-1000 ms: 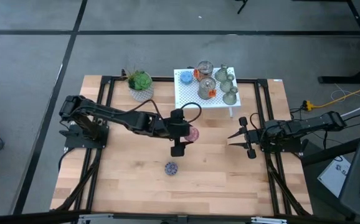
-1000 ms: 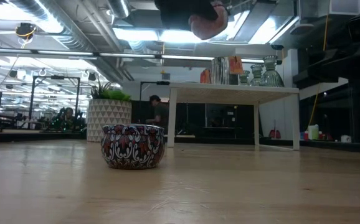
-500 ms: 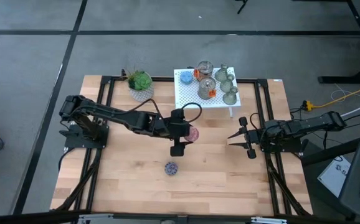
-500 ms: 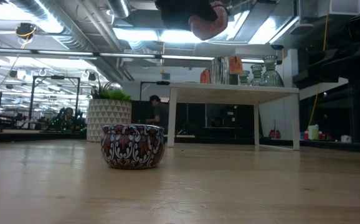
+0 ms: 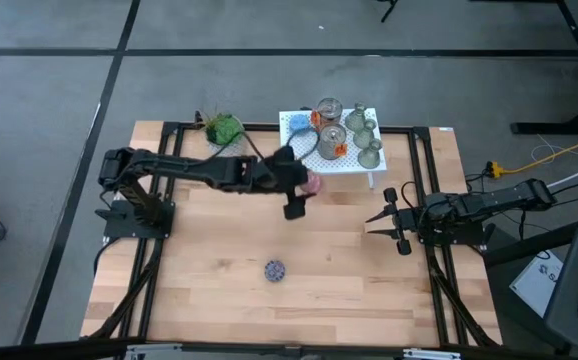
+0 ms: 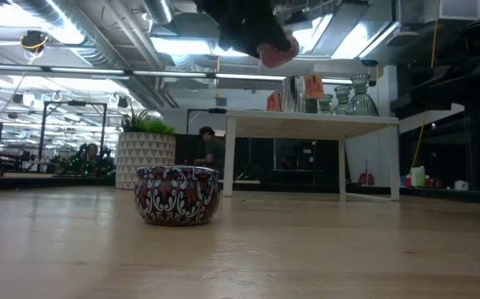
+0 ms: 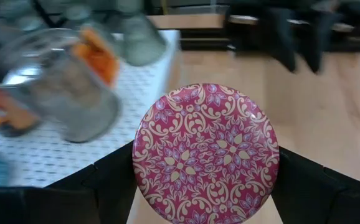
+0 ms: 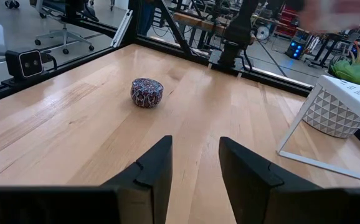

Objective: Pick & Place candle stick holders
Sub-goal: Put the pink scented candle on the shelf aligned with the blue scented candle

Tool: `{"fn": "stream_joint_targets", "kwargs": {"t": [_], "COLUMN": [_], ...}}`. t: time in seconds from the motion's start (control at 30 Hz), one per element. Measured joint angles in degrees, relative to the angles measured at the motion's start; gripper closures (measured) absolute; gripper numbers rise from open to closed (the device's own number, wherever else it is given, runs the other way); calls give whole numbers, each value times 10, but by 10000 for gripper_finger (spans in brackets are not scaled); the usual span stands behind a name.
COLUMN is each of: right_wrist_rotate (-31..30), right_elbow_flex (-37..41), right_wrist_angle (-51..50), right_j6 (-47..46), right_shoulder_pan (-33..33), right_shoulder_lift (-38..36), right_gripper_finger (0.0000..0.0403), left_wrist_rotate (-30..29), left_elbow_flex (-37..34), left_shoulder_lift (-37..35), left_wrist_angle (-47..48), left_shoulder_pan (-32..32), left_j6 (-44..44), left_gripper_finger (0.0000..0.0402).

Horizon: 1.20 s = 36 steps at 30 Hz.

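Observation:
My left gripper (image 5: pixel 306 188) is shut on a pink patterned round tin (image 7: pixel 206 152) and holds it in the air just in front of the small white table (image 5: pixel 299 160). In the low view the tin (image 6: pixel 275 51) shows high up. The olive-grey candle stick holders (image 5: pixel 367 150) stand on their bases at the right end of that white table, next to glass jars (image 5: pixel 329 140). No gripper touches the holders. My right gripper (image 5: pixel 375 224) waits open at the table's right side, with nothing between its fingers (image 8: pixel 155 168). My left gripper pinches the pink tin by two opposite sides of its round rim (image 7: pixel 139 171) between its two fingers (image 7: pixel 108 183). The fingers come from the table's left, slanting downward. The tin is lifted clear of the table, with its patterned top facing up toward the wrist.
A purple patterned tin (image 5: pixel 275 269) sits on the wood near the table's middle front and shows large in the low view (image 6: pixel 177 194). A blue disc (image 5: pixel 297 125) lies on the white table's left end. A potted plant (image 5: pixel 224 130) stands at the far left of it.
My left gripper has swung toward the table's far edge and the white table. It has carried the pink tin along, still gripped and clear of the wood. Most of that move came in the last half second.

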State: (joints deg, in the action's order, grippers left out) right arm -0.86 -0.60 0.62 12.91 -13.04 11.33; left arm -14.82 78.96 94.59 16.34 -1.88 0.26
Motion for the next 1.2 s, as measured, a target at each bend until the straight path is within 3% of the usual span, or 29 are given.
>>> {"fn": "stream_joint_targets", "kwargs": {"t": [0.47, 0.63, 1.2], "right_wrist_rotate": [0, 0, 0], "right_elbow_flex": [0, 0, 0], "right_wrist_angle": [0, 0, 0], "right_j6": [0, 0, 0], "right_shoulder_pan": [0, 0, 0], "right_shoulder_lift": [0, 0, 0], "right_gripper_finger": [268, 268, 268], "left_wrist_rotate": [1, 39, 39], "left_elbow_flex": [0, 0, 0], "left_shoulder_lift": [0, 6, 59], "left_wrist_angle": [3, 23, 10], "left_shoulder_pan": [-113, -141, -179], "left_j6": [-16, -34, -11], "left_gripper_finger": [105, 105, 105]}}
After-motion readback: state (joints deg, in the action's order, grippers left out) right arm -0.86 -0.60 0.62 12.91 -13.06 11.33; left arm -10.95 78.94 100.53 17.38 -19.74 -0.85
